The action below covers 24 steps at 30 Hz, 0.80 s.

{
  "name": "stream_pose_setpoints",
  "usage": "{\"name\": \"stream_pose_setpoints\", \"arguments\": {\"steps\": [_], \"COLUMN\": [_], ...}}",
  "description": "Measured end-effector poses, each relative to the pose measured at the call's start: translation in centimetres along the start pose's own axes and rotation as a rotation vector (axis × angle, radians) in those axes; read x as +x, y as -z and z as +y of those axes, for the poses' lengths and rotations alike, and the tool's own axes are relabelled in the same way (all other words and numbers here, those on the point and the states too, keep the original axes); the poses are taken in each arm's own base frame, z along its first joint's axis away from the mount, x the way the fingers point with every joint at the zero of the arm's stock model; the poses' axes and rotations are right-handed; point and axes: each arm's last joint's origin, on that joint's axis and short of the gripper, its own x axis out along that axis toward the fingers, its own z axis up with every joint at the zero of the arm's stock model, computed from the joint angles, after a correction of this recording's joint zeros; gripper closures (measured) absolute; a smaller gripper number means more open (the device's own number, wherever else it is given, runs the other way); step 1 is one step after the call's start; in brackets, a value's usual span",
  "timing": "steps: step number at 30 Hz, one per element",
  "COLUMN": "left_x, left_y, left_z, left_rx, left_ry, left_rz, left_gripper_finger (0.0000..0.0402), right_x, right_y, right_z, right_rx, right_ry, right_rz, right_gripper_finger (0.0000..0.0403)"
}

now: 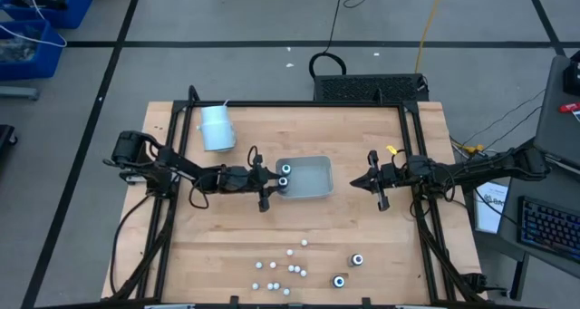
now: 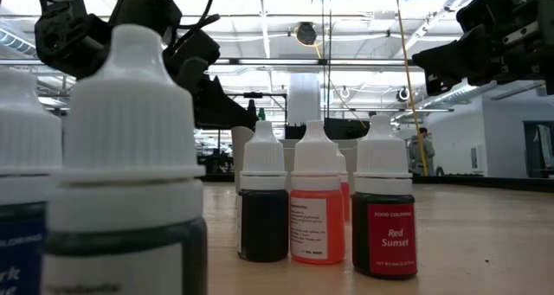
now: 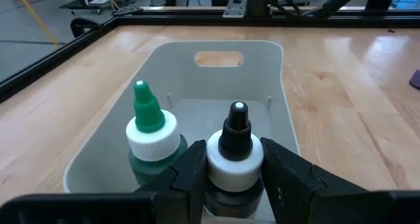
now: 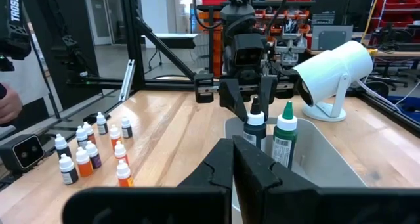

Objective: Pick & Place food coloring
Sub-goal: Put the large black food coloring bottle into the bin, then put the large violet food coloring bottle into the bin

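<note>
The food coloring bottles are small with white caps. Two stand at the left end of a grey tray (image 1: 313, 189): one green-tipped (image 3: 151, 122), one black-tipped (image 3: 235, 142). My left gripper (image 3: 235, 168) reaches in from the table's left and is part open around the black-tipped one. Several other small bottles (image 1: 279, 273) stand near the table's front edge, with two rounder ones (image 1: 349, 270) beside them. They fill the low view, among them a "Red Sunset" bottle (image 2: 383, 217). My right gripper (image 4: 233, 148) hangs shut and holding nothing, right of the tray. My left gripper has the black-tipped bottle between its two fingers at the white cap (image 3: 231, 171), one finger on each side. The fingers come nearly level from the table's left, slanting slightly down. The bottle stands upright inside the tray; its bottom is hidden by the fingers.
A white cylinder on a stand sits on the table at the far left, behind the left arm. Black frame rails (image 1: 412, 164) border the table. Bare wood lies between the tray and the bottles at the front edge.
</note>
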Motion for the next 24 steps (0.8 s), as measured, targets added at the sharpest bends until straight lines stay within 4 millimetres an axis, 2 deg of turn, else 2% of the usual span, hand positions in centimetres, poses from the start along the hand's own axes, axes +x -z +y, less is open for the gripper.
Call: {"name": "stream_pose_setpoints", "arguments": {"steps": [7,13,24], "left_x": [0.0,0.5,1.3], "left_y": [-0.1,-0.9,-3.0], "left_z": [-0.1,-0.3,-0.6], "left_rx": [0.012,0.018,0.067], "left_ry": [0.034,0.034,0.048], "left_rz": [-0.011,-0.028,-0.088], "left_gripper_finger": [0.0229,0.0194,0.0188], "right_x": [0.0,0.0,0.0], "right_y": [0.0,0.0,0.0], "right_z": [0.0,0.0,0.0], "right_rx": [0.0,0.0,0.0], "right_ry": [0.0,0.0,0.0], "right_rz": [0.0,0.0,0.001], "right_gripper_finger": [0.0403,0.0403,0.0403]}}
